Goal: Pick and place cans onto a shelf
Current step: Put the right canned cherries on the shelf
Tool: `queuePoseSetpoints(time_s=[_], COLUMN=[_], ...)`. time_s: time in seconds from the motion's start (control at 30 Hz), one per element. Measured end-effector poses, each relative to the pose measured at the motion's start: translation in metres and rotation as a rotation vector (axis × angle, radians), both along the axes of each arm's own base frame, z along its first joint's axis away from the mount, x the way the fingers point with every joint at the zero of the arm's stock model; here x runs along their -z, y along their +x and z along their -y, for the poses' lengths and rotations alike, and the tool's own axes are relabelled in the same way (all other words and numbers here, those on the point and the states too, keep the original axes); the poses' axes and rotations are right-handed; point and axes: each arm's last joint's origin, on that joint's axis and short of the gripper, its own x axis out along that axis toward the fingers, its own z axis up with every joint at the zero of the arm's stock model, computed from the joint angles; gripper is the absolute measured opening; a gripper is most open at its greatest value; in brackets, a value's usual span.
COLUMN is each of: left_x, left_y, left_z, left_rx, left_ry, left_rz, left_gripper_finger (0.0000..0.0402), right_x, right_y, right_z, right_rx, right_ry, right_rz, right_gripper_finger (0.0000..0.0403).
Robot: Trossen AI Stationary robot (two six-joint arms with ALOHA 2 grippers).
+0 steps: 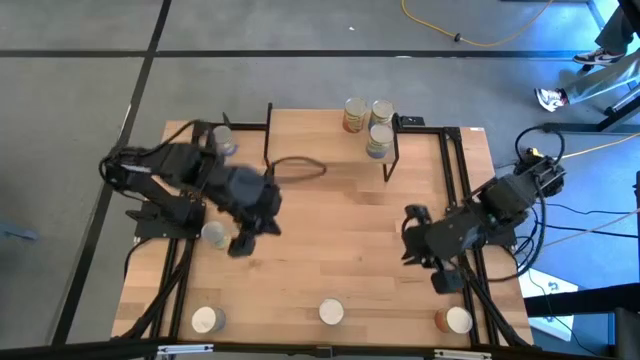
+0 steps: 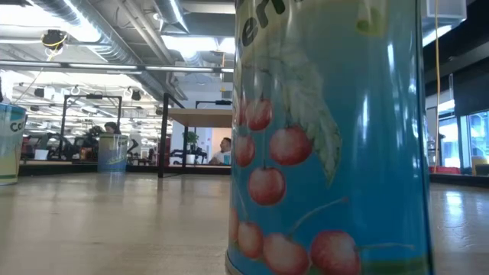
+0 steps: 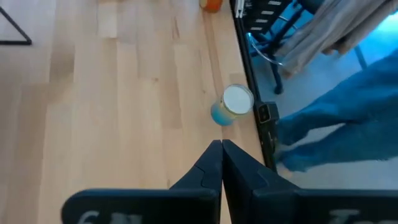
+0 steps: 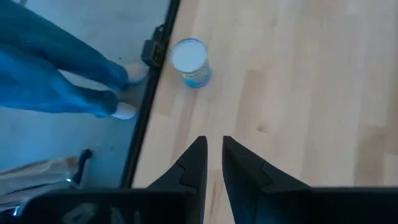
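The shelf [image 1: 330,135] stands at the table's far middle on black legs, and three cans [image 1: 368,122] stand on its right end. One can [image 1: 222,141] stands at the far left. Another [image 1: 213,234] stands just left of my left gripper [image 1: 246,243], which is shut and empty above the table. My right gripper [image 1: 411,232] hovers at the right with a narrow gap between its fingers, empty. Three cans stand along the near edge: left [image 1: 206,320], middle [image 1: 331,313], right [image 1: 457,320]. The middle blue can shows in both wrist views [image 3: 232,104] [image 4: 190,61] and fills the low view [image 2: 328,137].
A black loop of wire [image 1: 296,168] sticks out from my left arm above the table. Black rails [image 1: 455,180] run along the table's sides. A person's legs in blue trousers [image 4: 50,74] stand beyond the near edge. Bare wood lies between the two grippers [image 1: 330,240].
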Motion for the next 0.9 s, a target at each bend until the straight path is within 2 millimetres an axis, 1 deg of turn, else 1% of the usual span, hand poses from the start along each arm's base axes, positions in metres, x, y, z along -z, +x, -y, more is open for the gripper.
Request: queuePoseSetpoints(time_s=[0.13,0.27,0.47,0.53,0.7,0.8,0.9], left_x=[-0.001,-0.002,-0.002,-0.002,-0.003,-0.002,-0.003], left_y=[-0.011,-0.023,-0.046,-0.053,-0.069,-0.077,-0.083], left_z=[0.03,0.056,0.088,0.096,0.111,0.117,0.121], left_rx=[-0.037,-0.05,0.0,0.004,-0.006,-0.018,-0.026], left_ry=[0.001,0.005,0.026,0.028,0.046,0.066,0.091], left_rz=[0.013,0.039,0.069,0.079,0.112,0.132,0.162], left_gripper_finger=[0.0,0.0,0.0,0.0,0.0,0.0,0.0], right_x=[0.01,0.017,0.033,0.043,0.075,0.093,0.108], right_y=[0.017,0.037,0.069,0.079,0.105,0.118,0.129], right_z=[-0.019,-0.036,-0.052,-0.058,-0.07,-0.074,-0.074], right_rx=[-0.069,-0.083,0.015,0.037,0.05,0.069,0.135], right_ry=[-0.007,0.068,0.157,0.164,0.123,0.095,0.054], right_rz=[0.032,0.068,0.087,0.071,0.017,-0.005,-0.019], right_gripper_finger=[0.0051,0.0051,0.0052,0.0057,0.0069,0.007,0.007])
